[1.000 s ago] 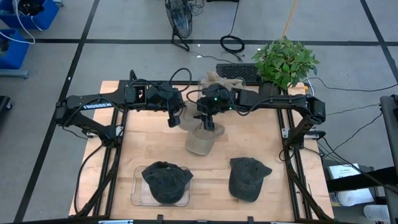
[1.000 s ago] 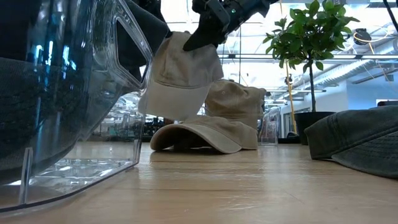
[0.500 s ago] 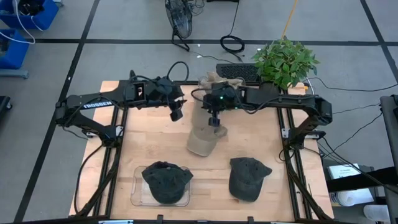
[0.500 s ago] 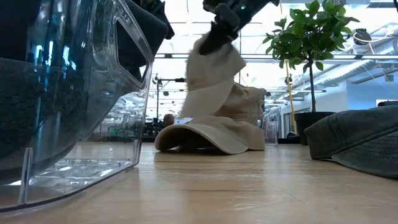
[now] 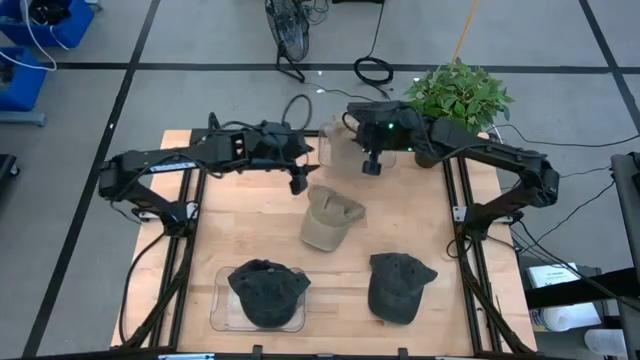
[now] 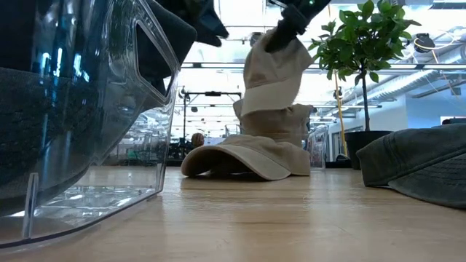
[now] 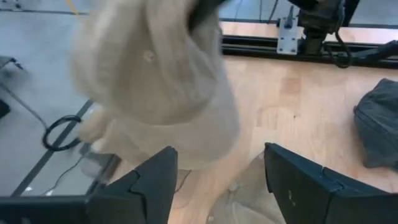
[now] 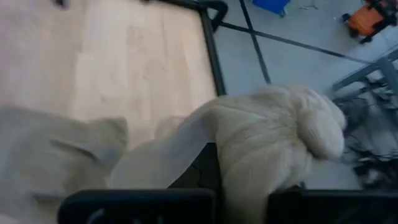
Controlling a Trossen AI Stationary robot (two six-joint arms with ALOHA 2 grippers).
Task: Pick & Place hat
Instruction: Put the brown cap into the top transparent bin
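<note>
R gripper (image 5: 372, 165) jaws clamped on beige cloth cap (image 6: 273, 69), lifted over rear worktop (image 5: 250, 220); L gripper (image 5: 298, 181) jaws apart nearby.

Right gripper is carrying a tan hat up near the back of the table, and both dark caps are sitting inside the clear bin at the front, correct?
Not quite. The high view shows only one dark cap in the clear bin; the other dark cap lies on the bare table beside it. The right gripper does hold a tan hat aloft near the back.

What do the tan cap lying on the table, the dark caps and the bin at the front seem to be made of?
Tan cap: matte woven cloth, probably cotton; it slumps and creases. Dark caps: faded, denim-like fabric with visible seams. Bin: clear glossy plastic; the room shows through its wall.
</note>
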